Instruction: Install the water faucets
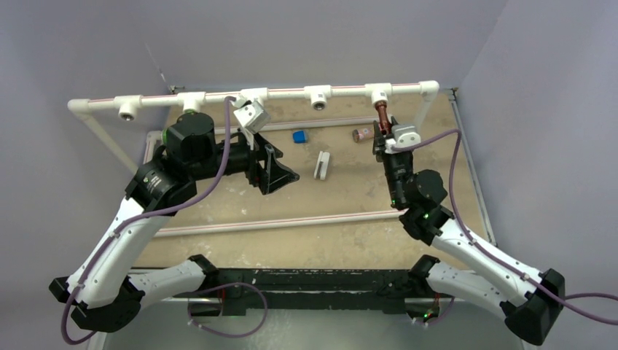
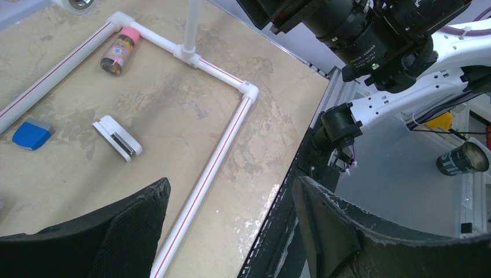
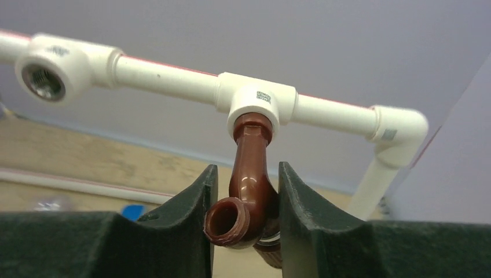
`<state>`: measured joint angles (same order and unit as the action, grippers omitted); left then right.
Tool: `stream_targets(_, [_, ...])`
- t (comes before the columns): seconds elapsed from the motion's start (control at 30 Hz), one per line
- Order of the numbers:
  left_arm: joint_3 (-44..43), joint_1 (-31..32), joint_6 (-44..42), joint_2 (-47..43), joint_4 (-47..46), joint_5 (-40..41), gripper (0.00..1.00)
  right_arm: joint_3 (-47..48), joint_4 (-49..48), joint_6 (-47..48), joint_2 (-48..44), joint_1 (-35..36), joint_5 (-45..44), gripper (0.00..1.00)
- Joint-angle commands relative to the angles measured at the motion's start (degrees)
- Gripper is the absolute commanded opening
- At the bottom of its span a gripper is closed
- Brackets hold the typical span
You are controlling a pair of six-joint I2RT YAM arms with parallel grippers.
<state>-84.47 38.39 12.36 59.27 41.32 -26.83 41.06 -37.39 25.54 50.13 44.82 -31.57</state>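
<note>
One faucet seating | right gripper (image 3: 248, 169) narrowly clamps reddish-brown faucet (image 3: 253, 194) | tee fitting (image 3: 259, 103), table's far-right edge | twist squarely, avoid cross-threading.

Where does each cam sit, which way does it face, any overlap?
Top: above and behind, looking down on the table; both arms, left gripper, right gripper.
Left wrist: looks across the table toward the right arm; own open fingers.
Right wrist: looks up at the pipe; own fingers closed on brown faucet.
Shared: top and left wrist see the blue block.

The dark reddish-brown faucet (image 3: 250, 179) sits plugged upward into a white tee (image 3: 260, 104), round mouth facing outward.
</note>
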Motion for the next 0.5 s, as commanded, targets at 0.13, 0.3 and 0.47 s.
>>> stream_targets(0.13, [-0.58,0.37,-1.07,-0.73,-0.88,-0.67,0.77,-4.12,-7.85,-61.87,-2.57,1.94,1.9,0.0])
stream_targets(0.3, [-0.01,0.37,-1.02,-1.3,-1.07,-0.83,0.77,-5.64,-9.65,-78.95,-2.6,1.94,-1.91,0.0])
stream_targets(0.47, [0.18,0.37,-1.02,-2.08,-0.99,-0.86,0.77,-3.95,-8.92,-83.5,-2.53,1.94,-3.97,0.0])
